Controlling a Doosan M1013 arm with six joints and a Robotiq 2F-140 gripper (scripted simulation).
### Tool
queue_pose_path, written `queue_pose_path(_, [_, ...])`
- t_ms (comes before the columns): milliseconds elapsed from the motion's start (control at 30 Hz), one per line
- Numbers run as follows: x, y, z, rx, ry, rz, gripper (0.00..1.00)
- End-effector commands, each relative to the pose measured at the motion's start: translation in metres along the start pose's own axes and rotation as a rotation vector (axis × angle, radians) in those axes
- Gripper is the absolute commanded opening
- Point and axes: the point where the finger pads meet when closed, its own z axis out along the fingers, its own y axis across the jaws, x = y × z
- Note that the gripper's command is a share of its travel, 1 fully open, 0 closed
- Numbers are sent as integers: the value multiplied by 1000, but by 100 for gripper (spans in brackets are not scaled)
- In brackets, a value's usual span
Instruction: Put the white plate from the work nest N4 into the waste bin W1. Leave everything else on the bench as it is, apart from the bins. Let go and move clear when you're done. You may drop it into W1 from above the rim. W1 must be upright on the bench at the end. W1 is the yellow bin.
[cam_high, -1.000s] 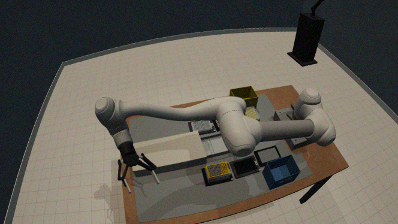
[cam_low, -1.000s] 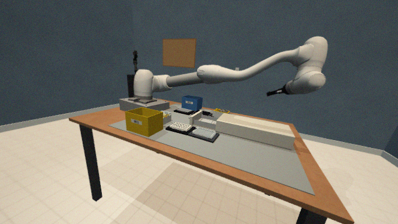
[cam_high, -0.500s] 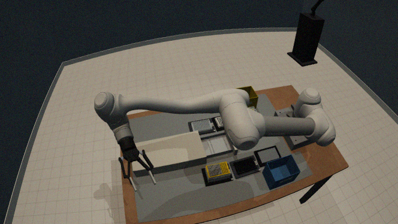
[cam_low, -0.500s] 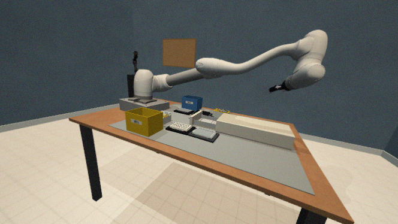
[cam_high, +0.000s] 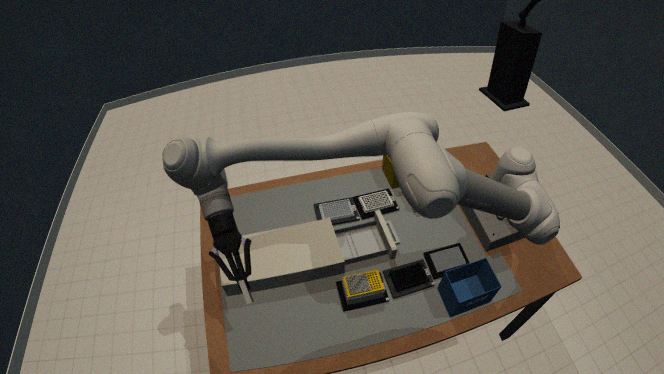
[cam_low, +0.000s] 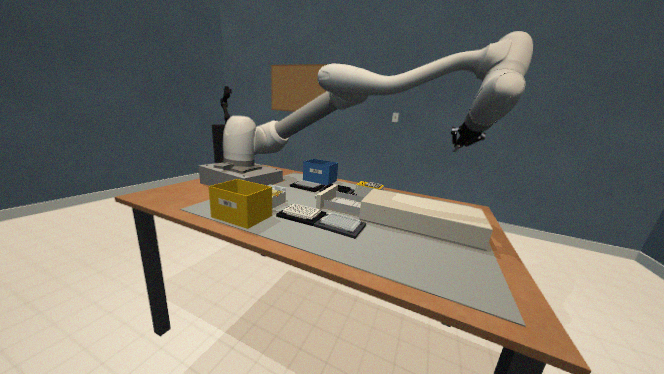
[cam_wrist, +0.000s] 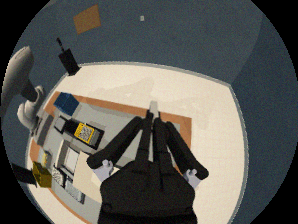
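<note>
The white plate (cam_high: 376, 200) lies in a dark nest at the back of the grey mat, next to a grey plate (cam_high: 336, 209). In the exterior view the white plate (cam_low: 301, 211) sits just right of the yellow bin W1 (cam_low: 240, 201), which stands upright. In the top view my arm hides most of the yellow bin (cam_high: 389, 170). My gripper (cam_high: 245, 294) (cam_low: 457, 142) is shut and empty. It hangs high in the air over the far end of the bench, well away from the plate. The wrist view shows its fingertips (cam_wrist: 153, 112) pressed together.
A long beige box (cam_high: 290, 250) lies between my gripper and the plates. A blue bin (cam_high: 469, 286), a yellow-framed plate (cam_high: 364, 285), a black plate (cam_high: 409, 277) and a grey-topped nest (cam_high: 446, 257) stand along the front. A pale slide fixture (cam_high: 370, 237) sits mid-mat.
</note>
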Motion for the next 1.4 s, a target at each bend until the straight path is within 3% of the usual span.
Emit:
queue_pose_path(0, [-1,-14,-8,-29,-49,101,10])
queue_pose_path(567, [-16,-80,-37,-154,-240,490,10])
queue_pose_path(933, [-28,-121,-51,-196,-288,588,10])
queue_pose_path(1033, [-32,-135,-55,-236,-329,671,10])
queue_pose_path(1367, [-46,-181,-68,-291,-380,775,10])
